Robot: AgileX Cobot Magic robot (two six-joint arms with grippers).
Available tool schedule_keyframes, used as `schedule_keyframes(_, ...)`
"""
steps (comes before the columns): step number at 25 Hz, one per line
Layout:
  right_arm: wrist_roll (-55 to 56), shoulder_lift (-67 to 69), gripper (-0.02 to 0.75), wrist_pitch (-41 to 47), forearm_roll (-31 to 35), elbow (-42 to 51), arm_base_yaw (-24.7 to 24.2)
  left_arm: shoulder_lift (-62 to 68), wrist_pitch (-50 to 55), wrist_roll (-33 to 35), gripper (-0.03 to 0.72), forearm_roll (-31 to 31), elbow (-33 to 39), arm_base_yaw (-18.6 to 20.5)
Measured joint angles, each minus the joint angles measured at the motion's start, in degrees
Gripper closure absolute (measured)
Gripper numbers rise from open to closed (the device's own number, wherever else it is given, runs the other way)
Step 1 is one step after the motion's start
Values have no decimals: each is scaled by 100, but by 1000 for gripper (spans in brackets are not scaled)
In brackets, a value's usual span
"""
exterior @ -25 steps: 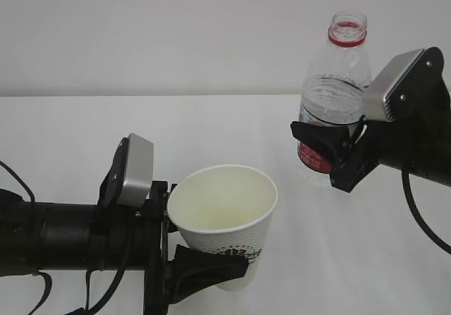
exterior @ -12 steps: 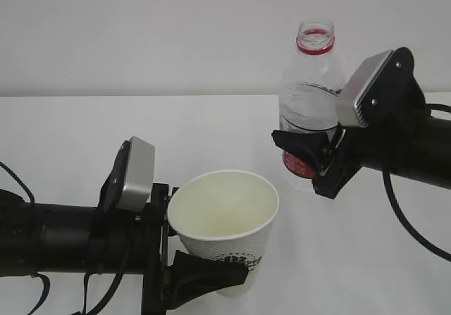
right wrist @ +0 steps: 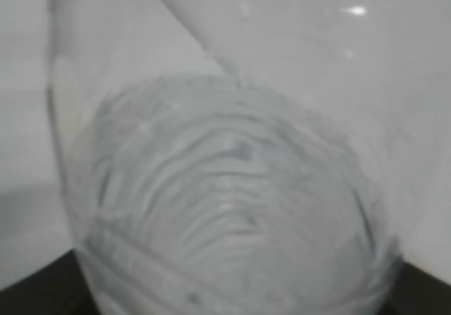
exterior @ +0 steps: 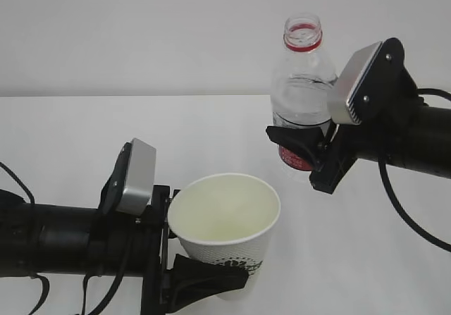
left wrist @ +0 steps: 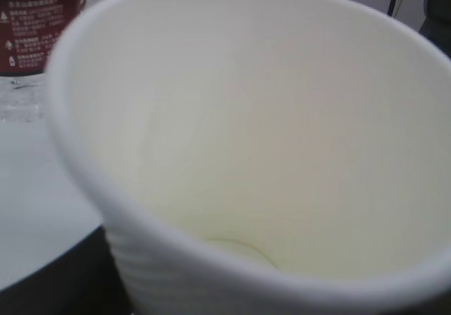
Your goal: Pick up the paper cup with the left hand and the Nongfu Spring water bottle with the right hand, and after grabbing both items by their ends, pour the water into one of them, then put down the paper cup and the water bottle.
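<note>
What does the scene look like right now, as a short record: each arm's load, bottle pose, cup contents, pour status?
left gripper: jaws closed on the paper cup, held above the white table
right gripper: jaws closed on the Nongfu Spring water bottle at its red label
bottle pose: upright, uncapped, up and to the right of the cup's mouth
cup contents: looks empty, cream inside
pour status: not started; no stream visible

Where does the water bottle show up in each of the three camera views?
Exterior view: water bottle upper right, upright, uncapped, gripped by the right hand.
Left wrist view: only its red label and clear base, top-left corner behind the paper cup.
Right wrist view: its clear ribbed body fills the frame.
Shared landmark in the exterior and left wrist views: the red label.
</note>
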Motion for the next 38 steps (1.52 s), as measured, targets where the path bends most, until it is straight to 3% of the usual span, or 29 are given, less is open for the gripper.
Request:
schedule_keyframes(8, 0, 0, 262, 4, -99, 0, 0, 0, 0, 0, 160, -10, 0, -263)
schedule_keyframes(21, -199, 97, 262, 300, -269, -329, 328, 0, 0, 55, 160, -252, 0, -267)
schedule_keyframes(38, -1892, 97, 262, 354, -99, -385, 328, 0, 0, 120, 160, -674, 0, -267)
